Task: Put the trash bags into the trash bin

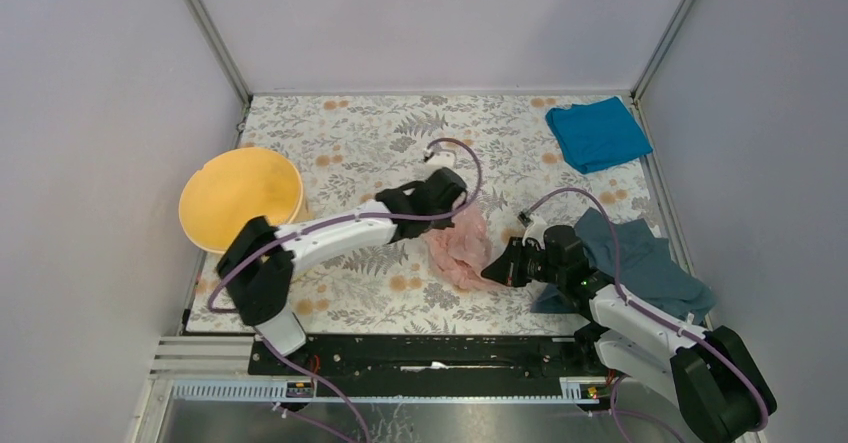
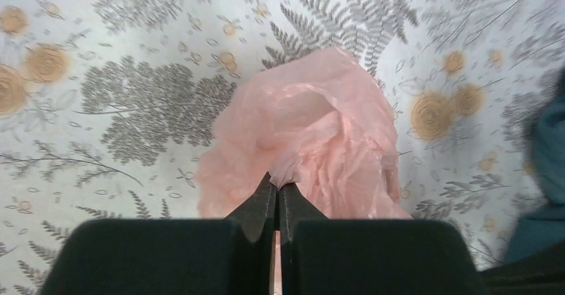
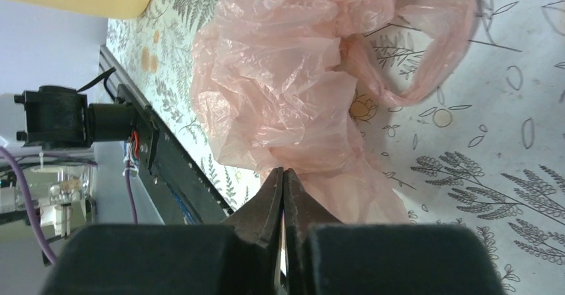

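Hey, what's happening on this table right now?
Two robot arms are working on one crumpled pale-pink plastic bag in the middle of the floral table. The left gripper is pinched shut on one edge of it and the right gripper on another. The yellow-orange bin stands off to the left, with the bag not yet in it. A bright blue cloth and a grey-blue cloth lie to the right.

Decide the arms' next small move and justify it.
Probably lift together: the left end effector and right end effector both appear shut on the pink bag, which rests crumpled on the table, with the yellow bin off to the left.
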`<action>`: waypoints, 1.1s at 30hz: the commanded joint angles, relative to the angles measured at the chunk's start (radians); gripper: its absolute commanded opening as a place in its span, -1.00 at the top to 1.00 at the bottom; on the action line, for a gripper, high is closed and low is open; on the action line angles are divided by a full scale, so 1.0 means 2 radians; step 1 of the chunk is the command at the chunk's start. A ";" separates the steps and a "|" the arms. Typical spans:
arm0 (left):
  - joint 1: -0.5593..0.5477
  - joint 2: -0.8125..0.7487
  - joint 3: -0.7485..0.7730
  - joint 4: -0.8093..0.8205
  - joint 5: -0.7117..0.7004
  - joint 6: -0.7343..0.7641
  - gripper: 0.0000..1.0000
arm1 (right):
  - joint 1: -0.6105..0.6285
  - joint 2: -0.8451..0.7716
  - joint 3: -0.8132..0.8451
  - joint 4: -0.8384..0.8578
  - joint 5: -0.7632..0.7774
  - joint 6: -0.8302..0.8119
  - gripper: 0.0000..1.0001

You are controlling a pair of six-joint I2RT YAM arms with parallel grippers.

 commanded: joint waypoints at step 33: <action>0.124 -0.211 -0.140 0.400 0.608 -0.123 1.00 | 0.006 -0.003 0.138 -0.036 0.040 -0.028 -0.38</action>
